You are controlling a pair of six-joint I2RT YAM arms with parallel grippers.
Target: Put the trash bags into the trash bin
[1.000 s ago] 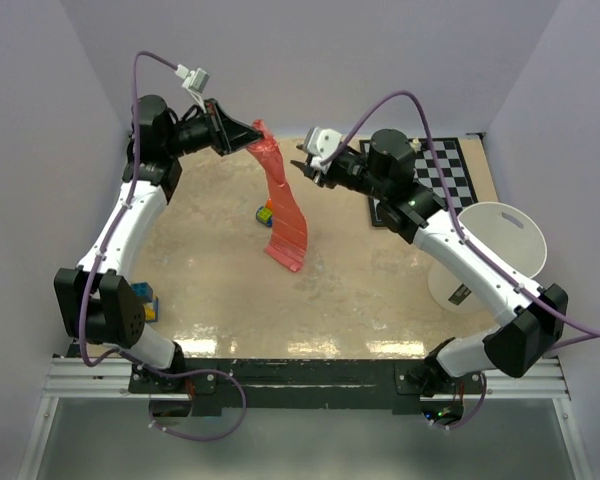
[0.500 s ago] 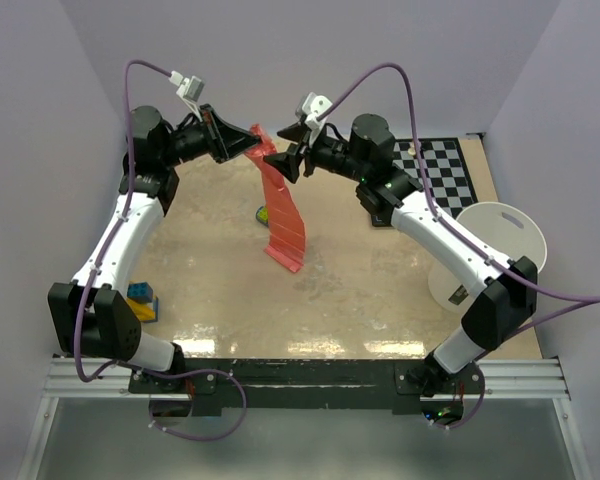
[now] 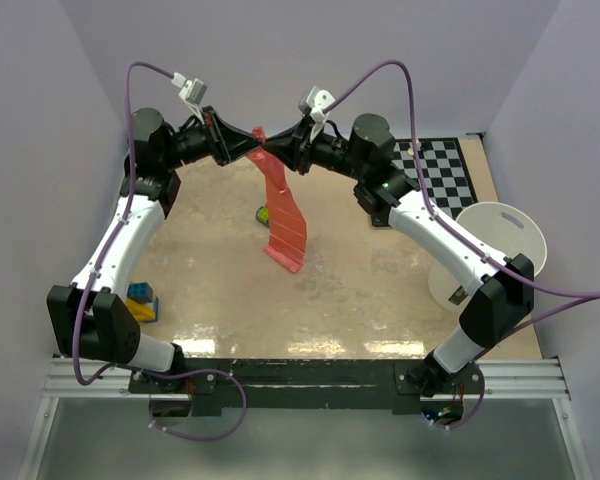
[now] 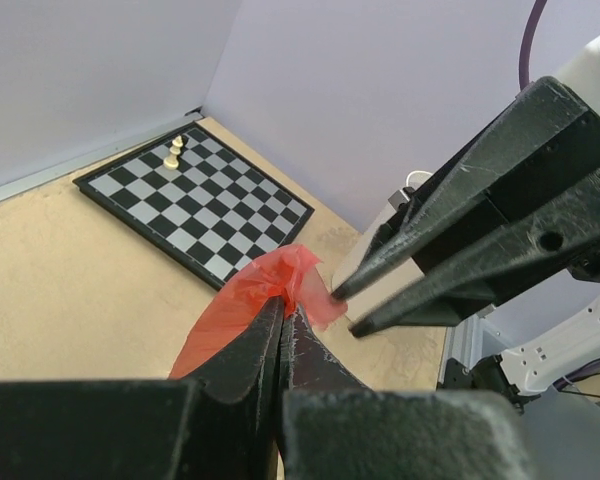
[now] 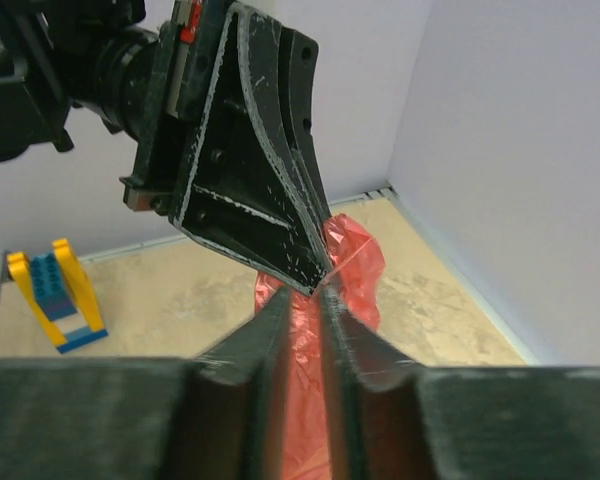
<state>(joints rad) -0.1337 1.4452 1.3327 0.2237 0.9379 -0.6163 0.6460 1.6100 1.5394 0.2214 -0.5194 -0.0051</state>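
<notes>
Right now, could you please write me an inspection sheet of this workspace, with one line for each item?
Surface: beige table, glossy, no spill seen.
Job's things: red trash bag hangs from its top down toward the table; white trash bin at the right edge, no bag seen in it.
Clutter: checkerboard with pale chess pieces; blue and yellow toy blocks; small coloured object behind the bag.
Grippers: left gripper shut on the bag's top; right gripper closing, fingertips either side of that same top.
Cables: purple cables arch above both arms, clear of the bag.
Surroundings: pale lilac walls; nothing else seen.
</notes>
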